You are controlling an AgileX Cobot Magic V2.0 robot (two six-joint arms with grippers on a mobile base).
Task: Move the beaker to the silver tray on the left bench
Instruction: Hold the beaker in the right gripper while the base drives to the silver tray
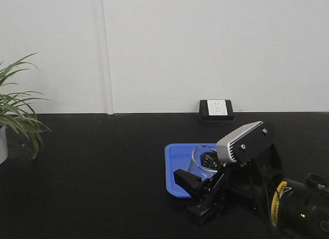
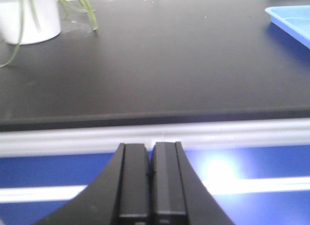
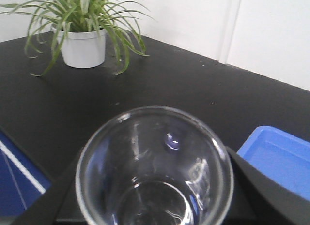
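Note:
The beaker (image 3: 155,167), clear glass and empty, fills the lower part of the right wrist view, mouth toward the camera. My right gripper (image 3: 155,198) is shut on it, a black finger (image 3: 249,186) pressing each side. From the front, the beaker (image 1: 203,158) sits in the right gripper (image 1: 193,194) in front of the blue tray. My left gripper (image 2: 150,155) is shut and empty, out past the front edge of the black benchtop (image 2: 155,65). The silver tray is out of view.
A bright blue tray (image 1: 175,159) lies on the benchtop (image 1: 92,167) right of centre; its corner (image 3: 278,157) shows beside the beaker. A potted plant (image 1: 15,115) in a white pot (image 3: 82,48) stands far left. A wall socket (image 1: 216,109) sits at the back.

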